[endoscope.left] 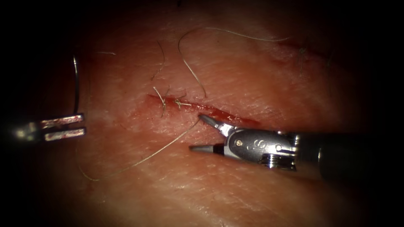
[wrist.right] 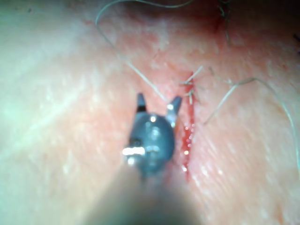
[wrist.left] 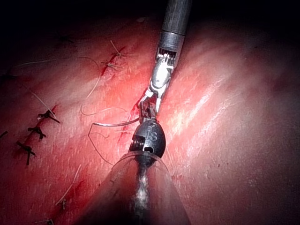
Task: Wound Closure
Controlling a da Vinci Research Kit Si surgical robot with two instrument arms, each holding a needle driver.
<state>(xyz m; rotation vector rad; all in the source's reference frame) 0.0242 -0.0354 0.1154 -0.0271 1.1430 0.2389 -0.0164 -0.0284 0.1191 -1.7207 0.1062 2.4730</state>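
Two small knotted stitches (endoscope.left: 163, 101) are sitting at the left end of the cut (endoscope.left: 235, 117), and the rest of the cut is lying open with red fluid (endoscope.left: 219, 113) shining in it. It is running across the middle of the tissue (endoscope.left: 261, 71).

A long thread (endoscope.left: 143, 159) is trailing from beside the cut, down and to the left in a big loose bend, and up toward the needle (endoscope.left: 76, 84). More loose thread is curling above the cut.

The needle is hanging in the air, out of the tissue, far to the left of the cut. The left tool (endoscope.left: 83, 125) is pinching it near one end of its curve, I think the thread end.

The right tool (endoscope.left: 198, 133) is lying just to the right of the stitches with its jaws spread wide, holding nothing. One jaw tip is resting right at the cut, touching the thread or almost.

That thread could be catching on the spread jaw, and a tug would be pulling it through the skin. The needle could also be twisting in the pinch, since it is being held so near its end.
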